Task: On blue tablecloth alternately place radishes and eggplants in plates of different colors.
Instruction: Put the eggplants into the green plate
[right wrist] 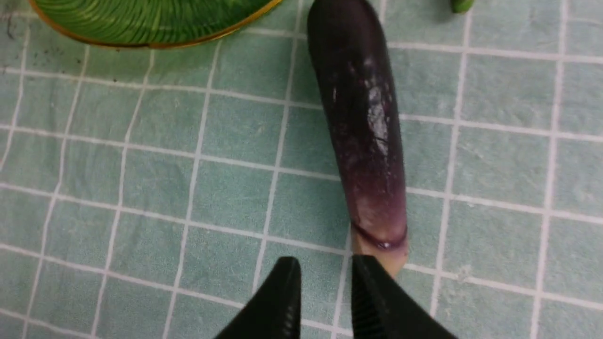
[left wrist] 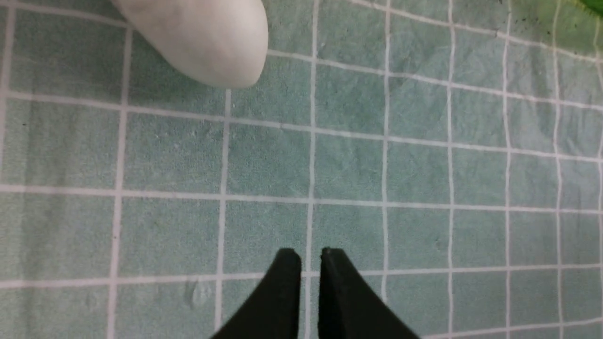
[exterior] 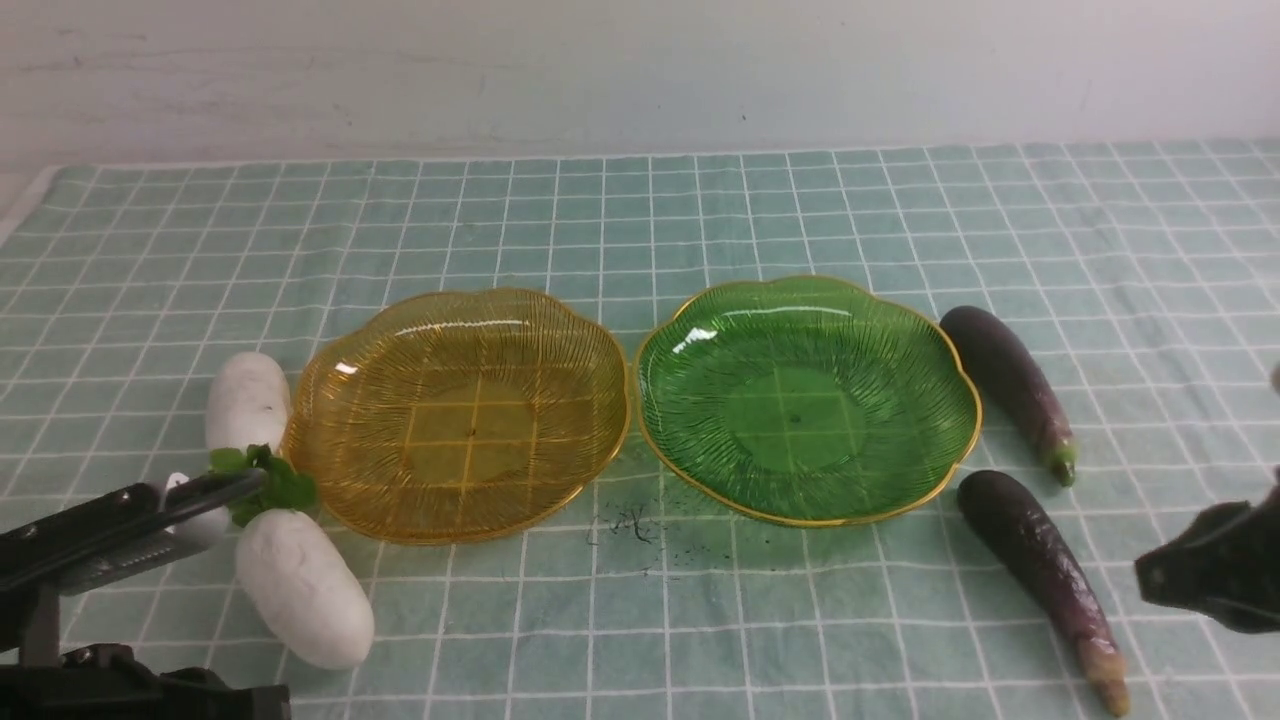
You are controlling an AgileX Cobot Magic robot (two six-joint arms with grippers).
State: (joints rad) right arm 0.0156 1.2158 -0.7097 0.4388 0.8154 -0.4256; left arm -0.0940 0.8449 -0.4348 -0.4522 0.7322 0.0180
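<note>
On the blue tablecloth [exterior: 640, 230] the amber plate [exterior: 330, 400] and the green plate [exterior: 940, 390] stand side by side, both empty. Two white radishes lie left of the amber plate, one farther [exterior: 247, 400] and one nearer [exterior: 303, 590], with their green leaves meeting. Two eggplants lie right of the green plate, one farther [exterior: 1010, 385] and one nearer [exterior: 1045, 580]. My left gripper [exterior: 225, 495] [left wrist: 311, 256] is shut and empty, near a radish end [left wrist: 198, 37]. My right gripper [exterior: 1150, 580] [right wrist: 326, 263] has a narrow gap and is empty, beside the near eggplant's [right wrist: 362, 127] stem end.
A pale wall runs along the back of the cloth. Small dark specks [exterior: 630, 525] lie on the cloth in front of the two plates. The green plate's rim [right wrist: 150, 44] and the far eggplant's green stem [right wrist: 461, 4] show in the right wrist view.
</note>
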